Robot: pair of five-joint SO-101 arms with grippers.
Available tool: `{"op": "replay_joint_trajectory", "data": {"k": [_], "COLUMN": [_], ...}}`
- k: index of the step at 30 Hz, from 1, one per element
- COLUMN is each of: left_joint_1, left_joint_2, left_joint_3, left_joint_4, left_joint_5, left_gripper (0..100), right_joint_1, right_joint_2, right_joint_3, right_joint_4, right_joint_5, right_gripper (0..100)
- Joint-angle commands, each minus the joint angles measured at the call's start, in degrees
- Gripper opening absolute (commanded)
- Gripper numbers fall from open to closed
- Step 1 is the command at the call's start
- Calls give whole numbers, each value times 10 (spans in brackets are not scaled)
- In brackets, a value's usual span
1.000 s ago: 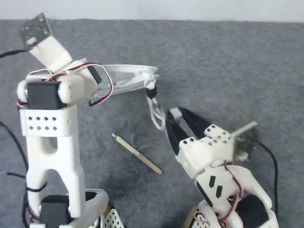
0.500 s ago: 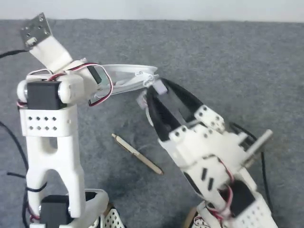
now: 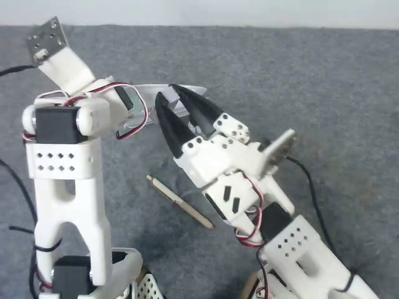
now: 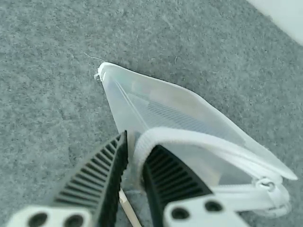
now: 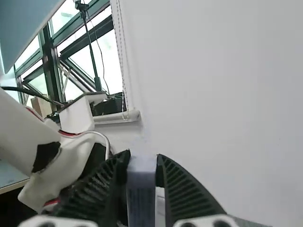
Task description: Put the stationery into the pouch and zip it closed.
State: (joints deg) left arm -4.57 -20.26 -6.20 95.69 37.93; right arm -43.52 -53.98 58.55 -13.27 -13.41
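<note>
Left pincer (image 4: 135,165): closed on the zip-edged rim of the translucent white zip pouch (image 4: 189,118), with one ribbed black finger on either side of it. The pouch mouth stands open, and the zip slider (image 4: 265,182) sits at the end far from the grip.

Right pincer (image 5: 141,158): clamped on a pale lavender rectangular block (image 5: 141,189), probably an eraser, though the view is too poor to confirm this. In the high view this pincer sits over the pouch mouth, just beside the left arm's wrist. It hides most of the pouch there, so only a thin strip of rim shows past the black fingers. Whether the block touches the pouch cannot be told.

Slim beige pen (image 3: 181,201): lying flat on the grey felt desk (image 3: 324,87) between the two arm bases. It is apart from the pouch and touched by neither pincer.

Surroundings: the right wrist view shows a white wall (image 5: 227,94) and a window (image 5: 71,52) behind the block.
</note>
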Motion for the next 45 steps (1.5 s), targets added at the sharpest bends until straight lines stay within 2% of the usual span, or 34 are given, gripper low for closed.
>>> {"op": "replay_joint_trajectory", "data": {"k": [1,5,12,19,24,29,33,37,45], "left_joint_1": [2,2,-22,-20,-18,-18,-18,-18,-18], "left_joint_2": [-29,-29,-28,-28,-28,-31,-31,-32,-29], "left_joint_3": [-8,-8,-8,-7,7,7,7,7,7], "left_joint_4": [-24,-24,-25,-24,-25,-25,-22,-22,-21], "left_joint_5": [4,4,4,4,4,4,4,4,4], "left_gripper": [11,11,11,11,11,11,11,11,11], "right_joint_1": [-5,-3,7,10,10,7,7,7,11], "right_joint_2": [19,65,98,93,10,-90,-103,-70,95], "right_joint_3": [-5,-5,58,69,75,77,64,49,27], "right_joint_4": [-15,-17,-107,-113,-113,-112,-114,-121,-250], "right_joint_5": [8,7,11,12,62,64,63,63,69], "right_gripper": [6,6,6,6,6,6,6,6,6]}}
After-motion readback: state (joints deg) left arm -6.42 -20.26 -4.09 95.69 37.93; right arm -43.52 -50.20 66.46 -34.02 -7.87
